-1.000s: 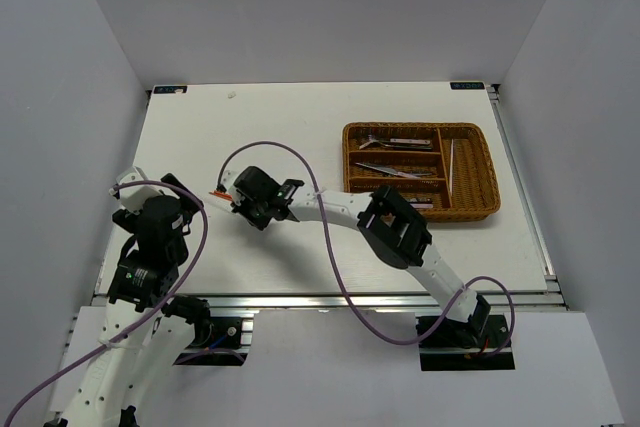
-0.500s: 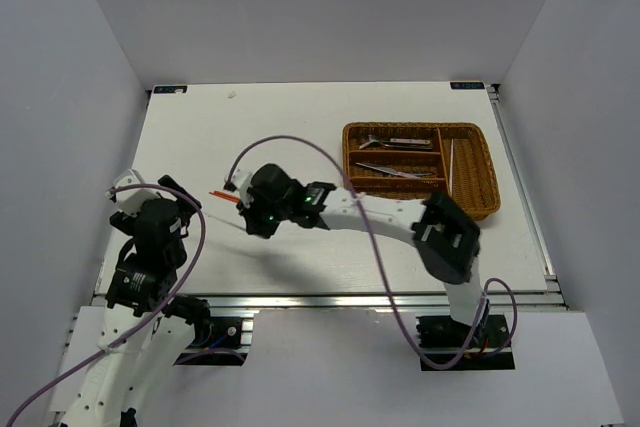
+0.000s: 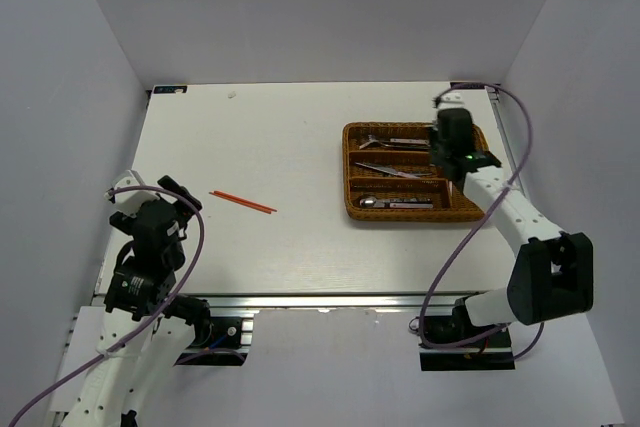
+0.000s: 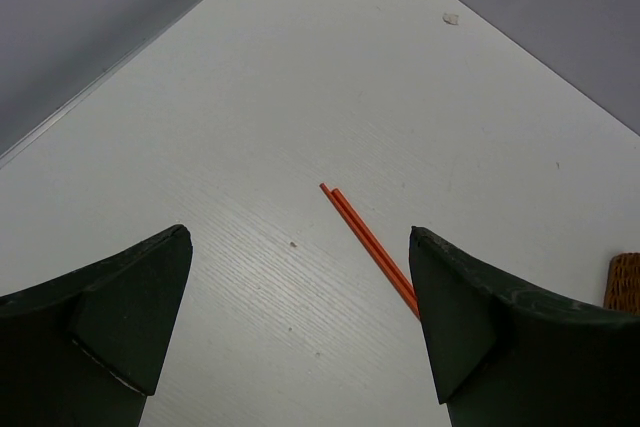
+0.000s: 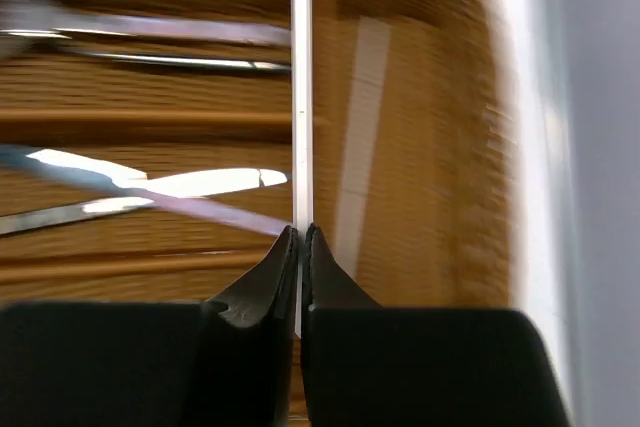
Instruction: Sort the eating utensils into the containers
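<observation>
Left wrist view, nearest first: the left gripper (image 4: 298, 247) hangs high with its two dark fingers spread wide, and there is only bare white table (image 4: 250, 97) between them. Just beyond lie the red chopsticks (image 4: 368, 245), flat on the table, side by side and touching, well apart from the tray. Over to the top view: the wicker tray (image 3: 400, 215) sits on the right side of the table, with metal utensils (image 3: 390, 171) in its long sections. Above its far end, by the narrow cross section, is the right gripper (image 5: 301, 232), fingers pressed together on a thin white chopstick (image 5: 301, 67). That wrist picture is blurred.
</observation>
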`<action>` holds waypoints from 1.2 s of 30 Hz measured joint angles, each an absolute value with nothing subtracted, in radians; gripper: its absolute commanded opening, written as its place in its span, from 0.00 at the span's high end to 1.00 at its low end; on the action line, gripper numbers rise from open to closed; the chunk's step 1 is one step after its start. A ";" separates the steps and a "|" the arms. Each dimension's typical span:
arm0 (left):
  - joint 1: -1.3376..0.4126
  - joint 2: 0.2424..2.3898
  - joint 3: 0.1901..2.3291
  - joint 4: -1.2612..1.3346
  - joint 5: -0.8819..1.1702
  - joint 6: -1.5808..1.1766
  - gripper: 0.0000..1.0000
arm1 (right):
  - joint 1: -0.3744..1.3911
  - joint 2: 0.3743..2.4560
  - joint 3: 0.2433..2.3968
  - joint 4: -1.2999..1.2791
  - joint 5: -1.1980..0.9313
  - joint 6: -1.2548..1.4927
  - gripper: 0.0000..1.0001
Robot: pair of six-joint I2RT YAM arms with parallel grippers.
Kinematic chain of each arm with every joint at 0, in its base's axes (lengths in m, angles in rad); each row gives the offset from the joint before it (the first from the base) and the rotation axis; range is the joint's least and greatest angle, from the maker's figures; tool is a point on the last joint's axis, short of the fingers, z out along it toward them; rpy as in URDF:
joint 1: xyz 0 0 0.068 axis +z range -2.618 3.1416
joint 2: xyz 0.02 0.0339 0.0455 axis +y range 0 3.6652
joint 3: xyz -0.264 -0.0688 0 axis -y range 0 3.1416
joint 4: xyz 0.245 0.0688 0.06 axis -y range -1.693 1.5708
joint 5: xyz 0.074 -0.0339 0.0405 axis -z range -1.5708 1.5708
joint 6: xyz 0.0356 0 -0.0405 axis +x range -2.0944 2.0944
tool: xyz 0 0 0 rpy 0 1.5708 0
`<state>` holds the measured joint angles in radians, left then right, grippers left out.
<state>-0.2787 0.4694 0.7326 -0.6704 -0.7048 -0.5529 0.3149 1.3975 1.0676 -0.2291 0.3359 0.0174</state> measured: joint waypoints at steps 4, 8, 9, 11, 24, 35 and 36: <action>-0.279 0.465 0.732 -0.659 -0.683 -0.542 0.02 | 0.142 1.378 0.998 -0.226 0.420 -0.004 1.00; -0.279 0.470 0.732 -0.652 -0.659 -0.535 0.02 | 0.109 1.405 0.968 -0.190 0.463 -0.004 1.00; -0.279 0.470 0.732 -0.651 -0.653 -0.534 0.02 | 0.104 1.422 0.962 -0.186 0.469 -0.002 1.00; -0.279 0.468 0.731 -0.650 -0.645 -0.531 0.02 | 0.099 1.464 0.947 -0.175 0.481 0.004 1.00; -0.279 0.455 0.727 -0.649 -0.638 -0.527 0.02 | 0.148 1.470 0.967 -0.265 0.482 0.104 0.12; -0.279 0.474 0.727 -0.654 -0.673 -0.538 0.02 | 0.772 1.766 1.418 -0.224 0.450 0.084 0.26; -0.279 0.475 0.727 -0.656 -0.678 -0.541 0.02 | 0.803 1.826 1.466 -0.231 0.423 0.073 0.36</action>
